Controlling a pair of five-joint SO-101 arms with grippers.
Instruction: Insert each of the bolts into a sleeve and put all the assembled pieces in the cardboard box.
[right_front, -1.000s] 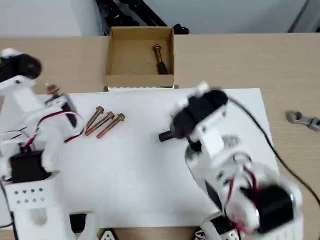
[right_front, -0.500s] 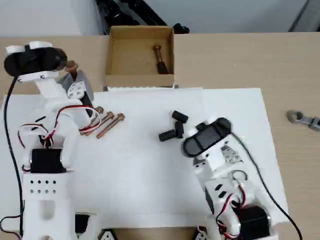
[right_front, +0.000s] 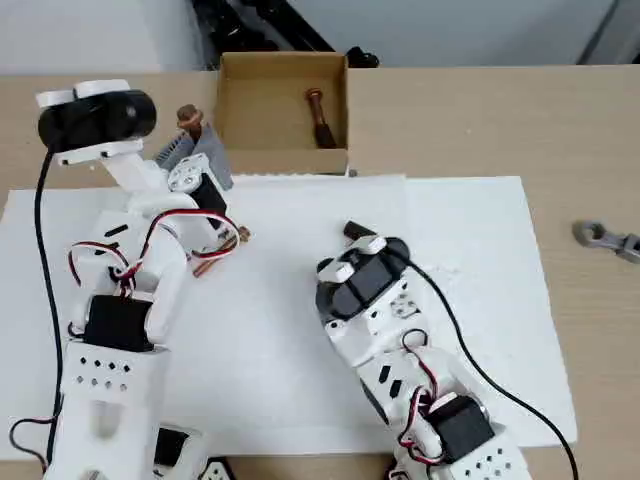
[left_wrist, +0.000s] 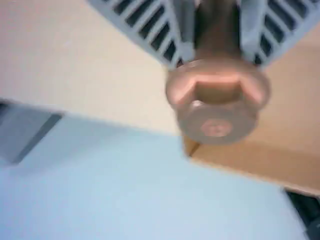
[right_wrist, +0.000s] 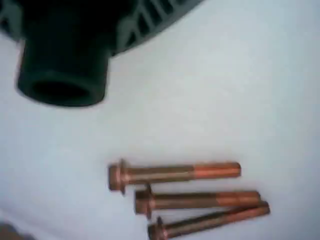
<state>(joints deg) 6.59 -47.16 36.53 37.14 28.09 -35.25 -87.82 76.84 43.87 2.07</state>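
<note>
Bolt of copper-coloured metal (left_wrist: 217, 100) is clamped, head outward, in the left claw (right_front: 192, 140), just beside the brown cardboard box (right_front: 232, 110). Right claw (right_front: 335, 272) grips a black cylindrical sleeve (right_wrist: 62, 65) over the white sheet (right_front: 300, 340), near 3 copper bolts (right_wrist: 175, 172).

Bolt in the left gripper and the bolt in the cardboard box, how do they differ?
The held bolt is bare, while the boxed bolt wears a black sleeve on its shank. The held bolt is clamped in the left gripper outside the cardboard box; the boxed bolt lies loose on its floor. Both are copper-coloured.
</note>
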